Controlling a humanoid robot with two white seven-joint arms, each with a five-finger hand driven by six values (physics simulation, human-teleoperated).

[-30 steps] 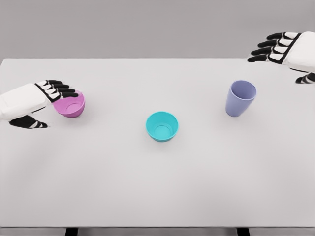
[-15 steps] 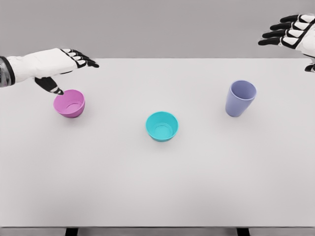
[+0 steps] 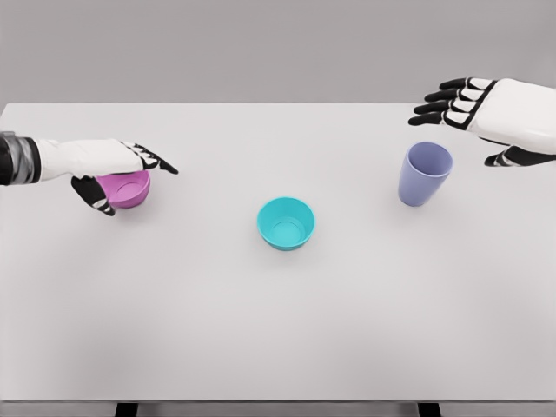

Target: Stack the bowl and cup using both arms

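Three vessels: pink bowl (image 3: 124,188) table left, teal bowl (image 3: 286,223) centre, lavender cup (image 3: 425,174) right, all upright and well apart on the white table (image 3: 278,330).
Left hand (image 3: 117,169): I have it over the pink bowl's rim, fingers straight and close together pointing right, thumb hanging at the bowl's near-left side. Contact: I can't tell from this angle; no closed grasp that I can see.
Right hand (image 3: 482,117): fingers spread, holding nothing, above and just right of the cup, apart from it.
Key relation: each hand nearest its own vessel. Cup lies down-left of my right palm, long axis vertical, mouth up.
Judgement: side grasp on the cup wall looks sensible; teal bowl sits between both as the likely stack base.
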